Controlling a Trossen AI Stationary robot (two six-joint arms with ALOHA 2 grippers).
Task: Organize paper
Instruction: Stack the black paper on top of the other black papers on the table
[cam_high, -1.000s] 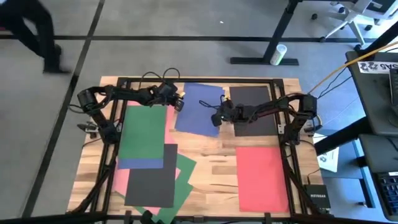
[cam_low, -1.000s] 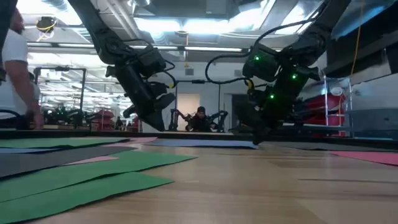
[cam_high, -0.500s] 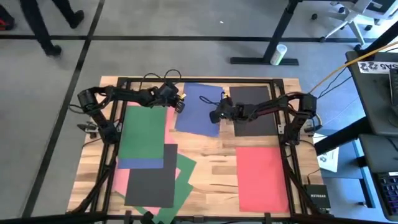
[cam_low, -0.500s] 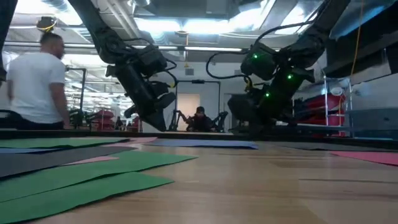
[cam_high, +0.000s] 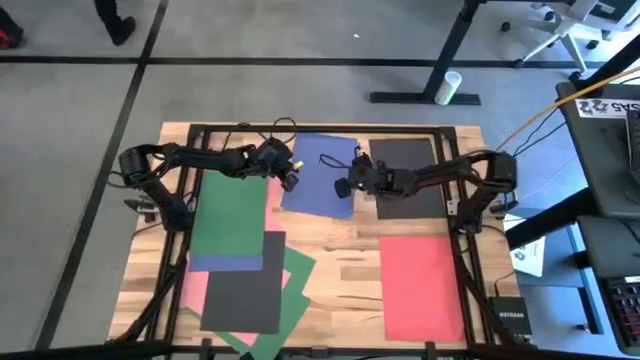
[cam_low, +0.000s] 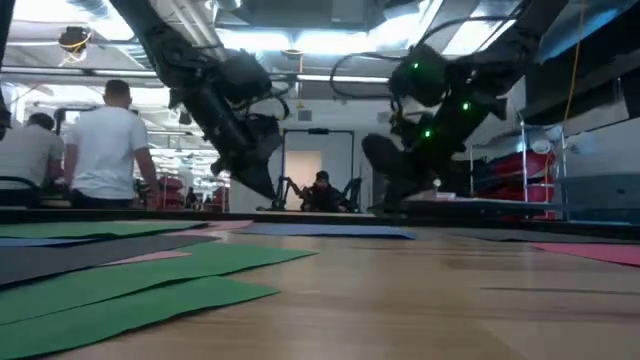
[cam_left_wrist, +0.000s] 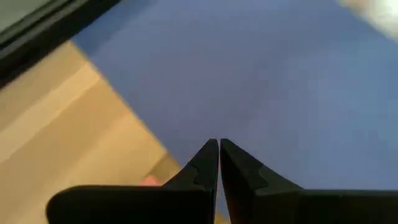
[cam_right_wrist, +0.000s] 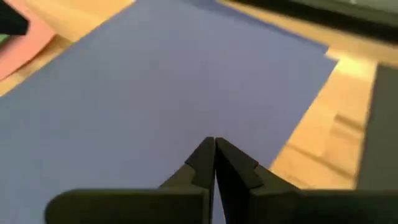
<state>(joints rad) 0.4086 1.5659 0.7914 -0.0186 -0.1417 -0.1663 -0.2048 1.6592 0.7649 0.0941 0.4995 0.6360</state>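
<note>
Now both grippers over blue sheet, right one shifted left
Left gripper (cam_high: 290, 176) and right gripper (cam_high: 341, 188) pinched closed, empty, flanking the blue paper (cam_high: 318, 175) lying flat at table's far middle; no lift yet

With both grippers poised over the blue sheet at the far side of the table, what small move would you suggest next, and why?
Probably open the right gripper and lower it to the blue sheet: its fingers are closed, empty, above the sheet's right edge. The left gripper, also shut, hovers over the opposite edge.
</note>
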